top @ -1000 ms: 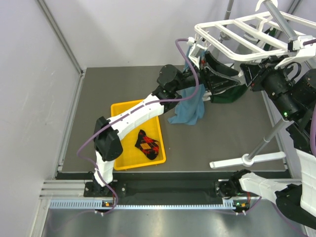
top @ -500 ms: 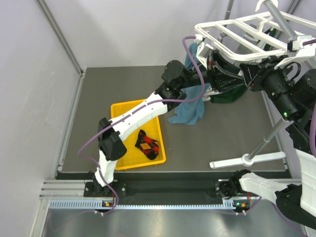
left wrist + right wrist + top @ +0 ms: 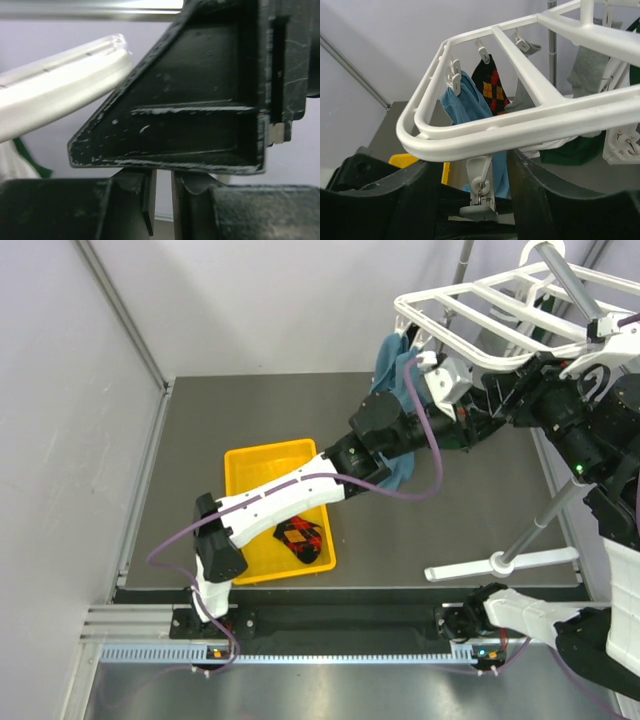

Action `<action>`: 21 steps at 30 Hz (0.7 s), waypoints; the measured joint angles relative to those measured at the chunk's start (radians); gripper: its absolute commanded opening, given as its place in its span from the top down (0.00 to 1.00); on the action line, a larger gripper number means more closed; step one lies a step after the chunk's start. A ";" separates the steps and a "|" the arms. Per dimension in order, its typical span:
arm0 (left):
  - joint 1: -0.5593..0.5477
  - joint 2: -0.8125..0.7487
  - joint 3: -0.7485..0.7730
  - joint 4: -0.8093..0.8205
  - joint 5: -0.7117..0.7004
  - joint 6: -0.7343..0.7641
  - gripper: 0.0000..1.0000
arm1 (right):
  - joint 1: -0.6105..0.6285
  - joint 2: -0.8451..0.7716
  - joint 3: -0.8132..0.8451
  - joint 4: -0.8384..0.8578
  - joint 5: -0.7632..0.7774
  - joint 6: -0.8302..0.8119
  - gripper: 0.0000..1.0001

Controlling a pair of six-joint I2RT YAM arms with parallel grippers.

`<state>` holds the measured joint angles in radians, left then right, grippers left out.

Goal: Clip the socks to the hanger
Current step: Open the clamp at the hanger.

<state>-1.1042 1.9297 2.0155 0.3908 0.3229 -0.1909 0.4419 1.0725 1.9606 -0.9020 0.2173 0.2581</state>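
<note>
**Both pincers crowded under one corner of the hanger; one sock not yet clipped**

Right pincer (image 3: 476,175): the jaws stand wide and straddle a dangling clip (image 3: 480,205) just below the near bar of the hanger (image 3: 520,121). Neither jaw appears to touch the clip, and nothing is held.

Left pincer (image 3: 162,200): drawn narrow, with only a slit between the jaws and nothing seen in it. A black triangular part (image 3: 200,100) fills its wrist view directly ahead. It may be the other arm's finger, but I cannot tell. A white hanger bar passes just beside it.

Hanger: raised above the far right of the surface (image 3: 450,510), near the stand pole (image 3: 540,526). One clipped argyle sock (image 3: 490,85) hangs from it beside a blue cloth (image 3: 462,102).

Outstanding item: the loose argyle sock (image 3: 300,537) lies in the yellow tray (image 3: 232,456), well apart from the hanger.

Assessed risks:
- The overhead view shows both arms at the same hanger corner. Any sideways move by either could strike the other.
- The frame looks free to sway. A knock on the near bar could tilt it and swing the clip out from between the right jaws.
- A lift by the right arm without first backing away could catch the bar overhead.
- The left arm must back away under the frame to reach the tray, and could drag the blue cloth off its clip.
</note>
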 measured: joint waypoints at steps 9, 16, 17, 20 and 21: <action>-0.153 -0.027 -0.023 -0.010 -0.414 0.368 1.00 | 0.000 0.034 0.130 -0.154 0.075 0.095 0.38; -0.211 -0.021 -0.022 -0.002 -0.612 0.575 1.00 | 0.000 0.052 0.215 -0.226 0.096 0.129 0.38; -0.214 -0.017 -0.022 0.001 -0.632 0.600 1.00 | 0.000 0.058 0.225 -0.232 0.098 0.131 0.38; -0.222 0.002 -0.013 0.014 -0.689 0.674 1.00 | 0.000 0.073 0.241 -0.248 0.100 0.138 0.41; -0.226 0.013 -0.003 0.016 -0.710 0.702 1.00 | 0.000 0.078 0.241 -0.252 0.100 0.143 0.43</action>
<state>-1.3304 1.9427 2.0121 0.4065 -0.3874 0.5110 0.4419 1.1503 2.2013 -1.1542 0.3172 0.4011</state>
